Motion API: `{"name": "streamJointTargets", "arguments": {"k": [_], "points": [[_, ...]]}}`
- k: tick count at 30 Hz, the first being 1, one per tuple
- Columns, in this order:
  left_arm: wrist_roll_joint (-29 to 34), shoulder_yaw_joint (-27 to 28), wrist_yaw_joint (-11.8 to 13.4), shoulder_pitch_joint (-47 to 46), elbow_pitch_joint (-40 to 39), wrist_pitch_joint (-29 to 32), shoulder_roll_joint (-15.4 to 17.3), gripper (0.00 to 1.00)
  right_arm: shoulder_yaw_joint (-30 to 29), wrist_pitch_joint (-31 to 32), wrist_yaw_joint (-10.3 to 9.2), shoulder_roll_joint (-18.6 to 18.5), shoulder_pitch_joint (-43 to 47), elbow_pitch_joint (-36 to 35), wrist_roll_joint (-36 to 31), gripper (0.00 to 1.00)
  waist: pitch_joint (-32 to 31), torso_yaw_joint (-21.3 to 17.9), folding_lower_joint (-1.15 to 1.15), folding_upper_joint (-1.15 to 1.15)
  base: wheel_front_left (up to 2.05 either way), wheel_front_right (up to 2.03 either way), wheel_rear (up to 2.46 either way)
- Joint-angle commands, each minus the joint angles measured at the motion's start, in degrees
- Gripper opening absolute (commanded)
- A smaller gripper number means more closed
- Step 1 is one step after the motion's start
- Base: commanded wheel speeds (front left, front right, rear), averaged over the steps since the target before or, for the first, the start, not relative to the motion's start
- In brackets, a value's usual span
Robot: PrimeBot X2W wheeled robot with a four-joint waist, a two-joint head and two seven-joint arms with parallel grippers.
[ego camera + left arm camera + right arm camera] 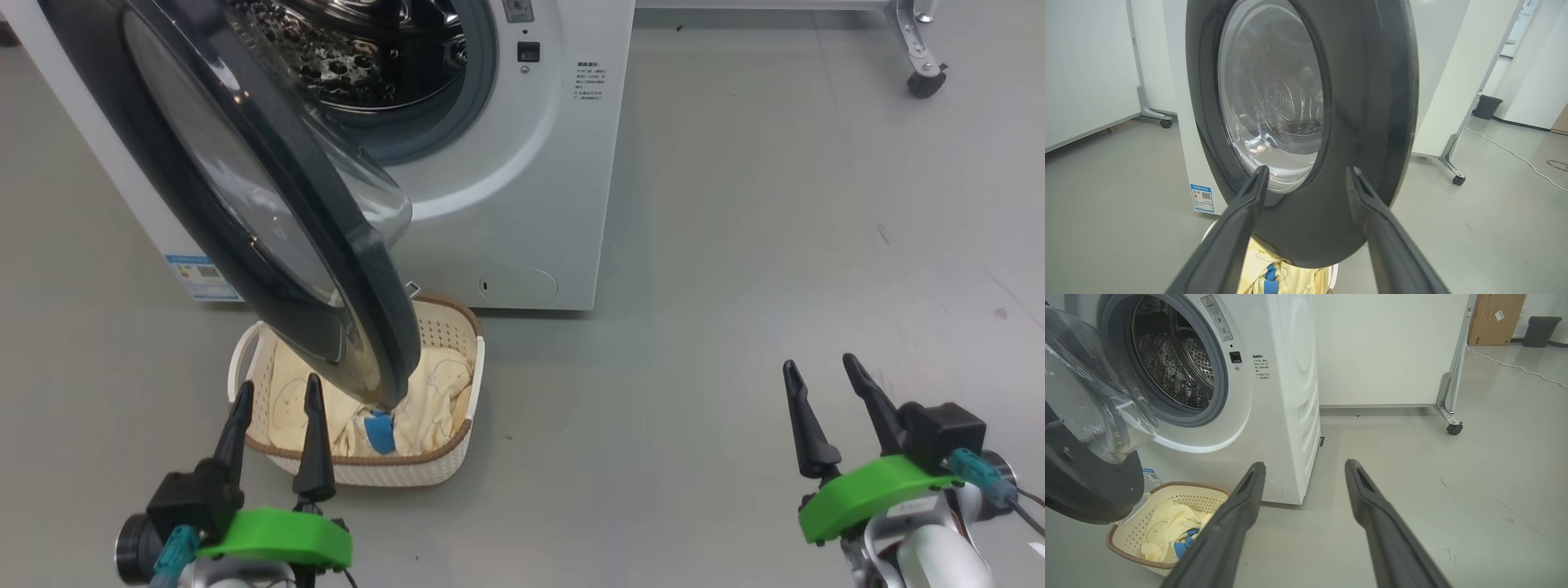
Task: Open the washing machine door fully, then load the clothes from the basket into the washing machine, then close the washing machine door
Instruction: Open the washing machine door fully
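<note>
The washing machine [506, 180] [1282, 396] stands on the floor with its steel drum exposed. The washing machine door [269, 204] [1310, 122] [1081, 457] is swung partly open and hangs over the basket [445, 327] [1131, 535]. Pale yellow clothes [441, 392] [1163, 526] [1290, 281] with a blue patch lie in the basket. My left gripper [277, 392] [1306, 175] is open just in front of the door's black rim, empty. My right gripper [820, 367] [1304, 467] is open and empty over bare floor, right of the machine.
A white panel on castor feet [1453, 426] [927, 82] stands behind and right of the machine. A white cable [1515, 367] runs on the floor far right, with a dark bin [1539, 330] and a cardboard box [1494, 318] beyond. Another wheeled panel [1163, 122] is at left.
</note>
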Motion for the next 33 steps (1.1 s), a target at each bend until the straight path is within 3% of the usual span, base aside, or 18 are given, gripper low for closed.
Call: {"name": "streamJointTargets", "arguments": {"k": [1,28,29,30,31,33], "points": [[0.47,2.05,0.18,-2.30,-2.11,-0.39,0.84,1.00,1.13,-0.55,0.00,-0.15,-2.75,-1.72,-0.57,1.00,0.04,0.01,-0.01,0.00,0.00,0.00,0.00],[0.54,2.48,0.11,-2.08,-2.05,-0.39,0.84,1.00,0.63,-0.56,0.00,0.38,-2.91,-1.24,-1.48,1.00,-0.37,-0.21,-0.01,0.00,0.00,0.00,0.00],[0.44,2.45,0.03,-2.04,-1.94,-0.39,0.84,0.92,0.64,-0.56,0.00,0.38,-2.89,-1.20,-1.53,1.00,-0.43,-0.20,-0.01,0.00,0.00,0.00,0.00],[0.33,2.43,-0.08,-2.00,-1.81,-0.39,0.84,0.31,0.67,-0.56,0.00,0.37,-2.86,-1.16,-1.58,1.00,-0.50,-0.20,-0.01,0.00,0.00,0.00,0.00],[0.33,2.43,-0.16,-1.96,-1.72,-0.39,0.84,0.00,0.72,-0.56,0.00,0.37,-2.83,-1.13,-1.62,1.00,-0.56,-0.20,-0.01,0.00,0.00,0.00,0.00],[0.39,2.47,-0.30,-1.88,-1.59,-0.39,0.84,0.00,0.84,-0.56,0.00,0.39,-2.79,-1.07,-1.68,1.00,-0.69,-0.22,-0.01,0.00,0.00,0.00,0.00]]}}
